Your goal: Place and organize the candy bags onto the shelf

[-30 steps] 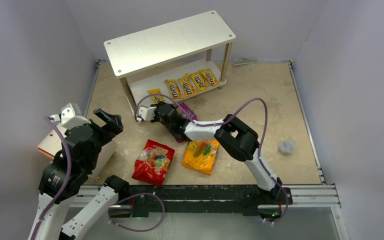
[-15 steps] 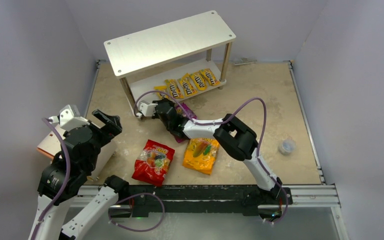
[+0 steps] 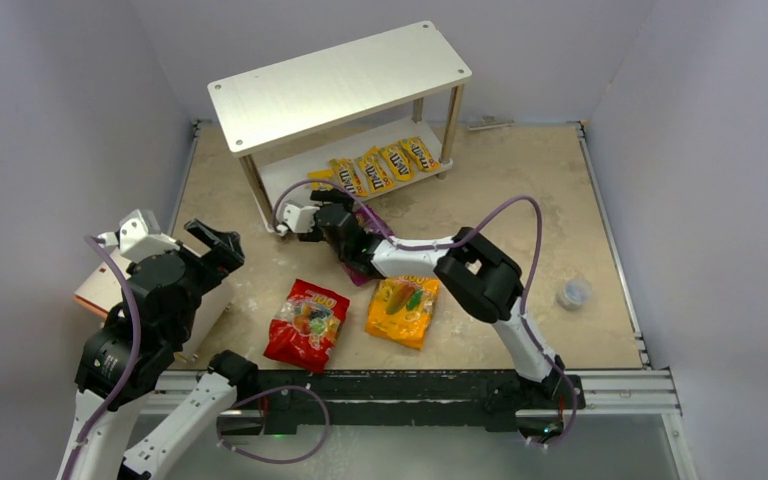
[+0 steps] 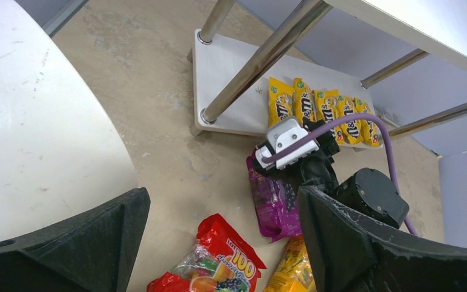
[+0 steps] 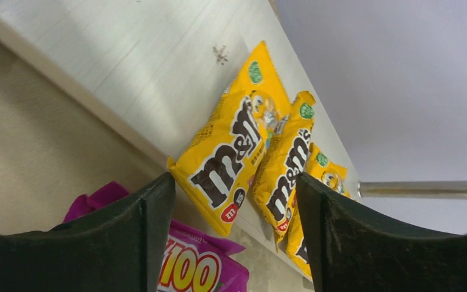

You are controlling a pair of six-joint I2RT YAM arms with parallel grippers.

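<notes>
Lower shelf board [image 5: 127, 73]: yellow packet [image 5: 231, 158] lies between spread right gripper [image 5: 234, 188] fingers [image 5: 140, 237]

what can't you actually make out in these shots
- Purple bag: mostly under the right arm in the top view; cut by the bottom edge in the right wrist view.
- Small grey object, table's right: too small to identify, top view.
- White, orange-edged object: largely behind the left arm, top view.
- Yellow packets: leftmost one partly hidden by the right gripper, top view.
</notes>
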